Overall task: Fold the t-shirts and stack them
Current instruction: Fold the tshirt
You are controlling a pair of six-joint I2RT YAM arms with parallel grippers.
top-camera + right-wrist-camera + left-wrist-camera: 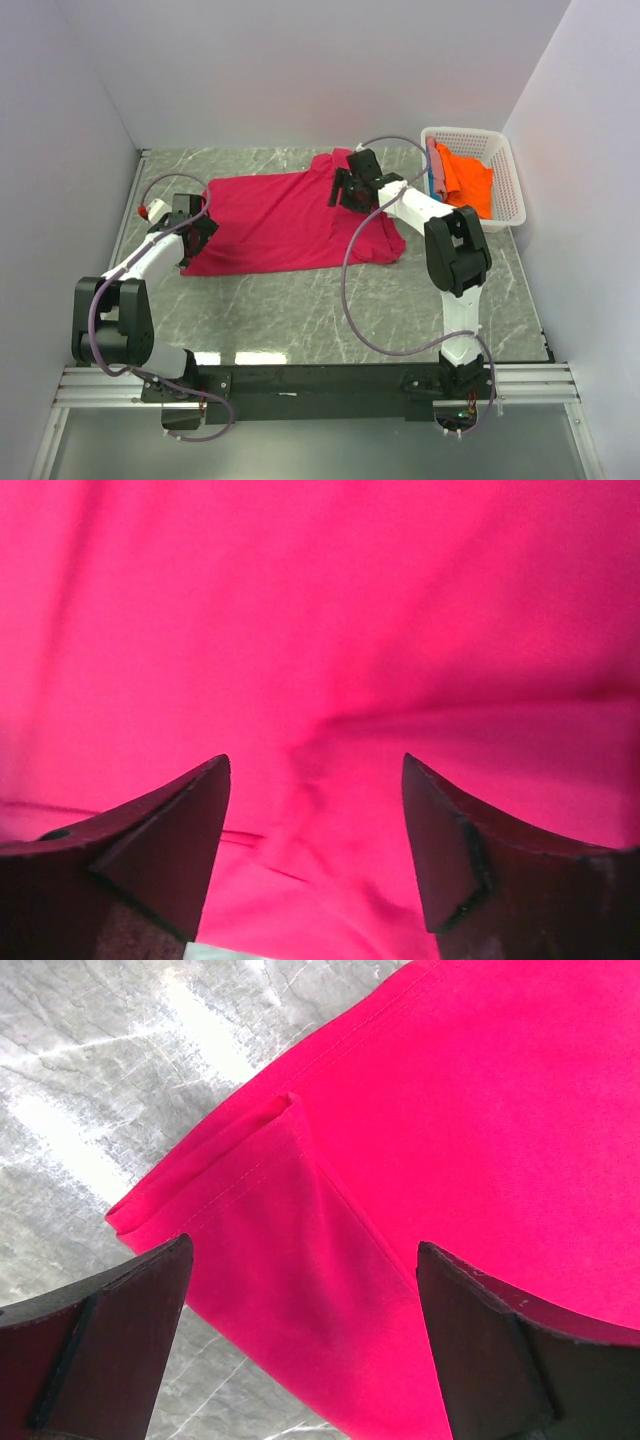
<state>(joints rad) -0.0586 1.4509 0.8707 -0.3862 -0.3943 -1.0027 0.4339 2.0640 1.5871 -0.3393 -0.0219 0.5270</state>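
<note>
A crimson-pink t-shirt [285,220] lies spread across the marble table. My left gripper [203,232] hovers at its left edge, open. In the left wrist view the dark fingers [120,1330] straddle a folded hem corner of the shirt [330,1210]. My right gripper [346,190] sits low over the shirt's upper right part. Its fingers [165,840] stand apart with a raised wrinkle of pink cloth [320,770] between them, not pinched. An orange t-shirt [466,180] and a strip of blue-teal t-shirt [437,186] lie in the basket.
The white lattice basket [512,195] stands at the back right against the wall. White walls close in the table on three sides. Bare marble [300,310] shows between the shirt and the arm bases.
</note>
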